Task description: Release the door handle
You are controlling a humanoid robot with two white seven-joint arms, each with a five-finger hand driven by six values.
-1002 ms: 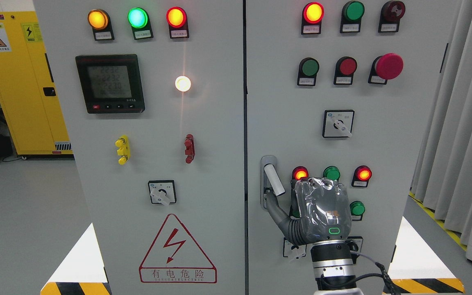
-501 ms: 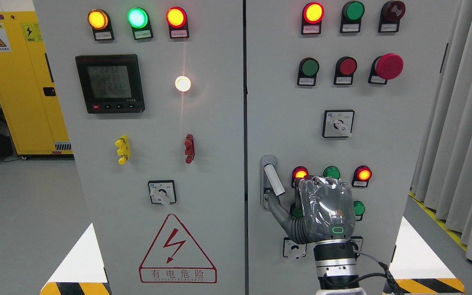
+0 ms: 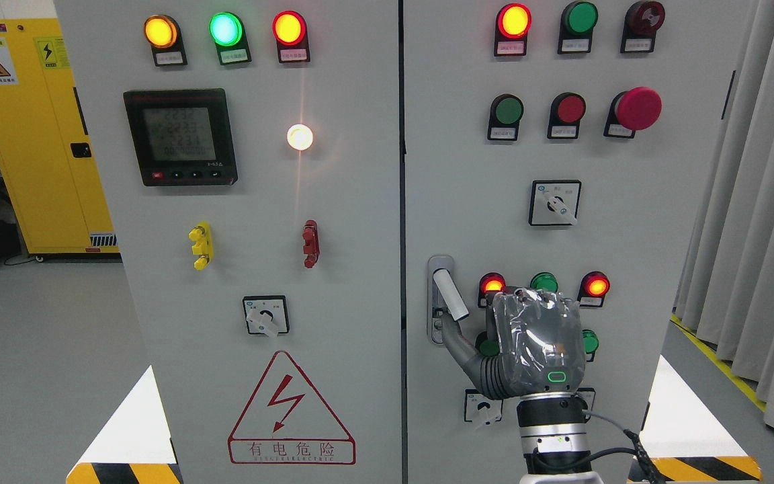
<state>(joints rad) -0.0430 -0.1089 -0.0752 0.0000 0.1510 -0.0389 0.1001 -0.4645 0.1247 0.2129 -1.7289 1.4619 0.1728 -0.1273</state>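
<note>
A yellow cabinet stands at the far left, behind the grey control cabinet. On its left door sit a digital meter and a red triangular warning sign. Just right of the centre seam, low on the right door, the door handle sticks out, its white lever tilted down to the right. The right hand is raised just beside it, back toward the camera, thumb reaching toward the handle's base; whether it touches cannot be told. The fingers are curled closed, holding nothing. Grey curtains hang at the right.
</note>
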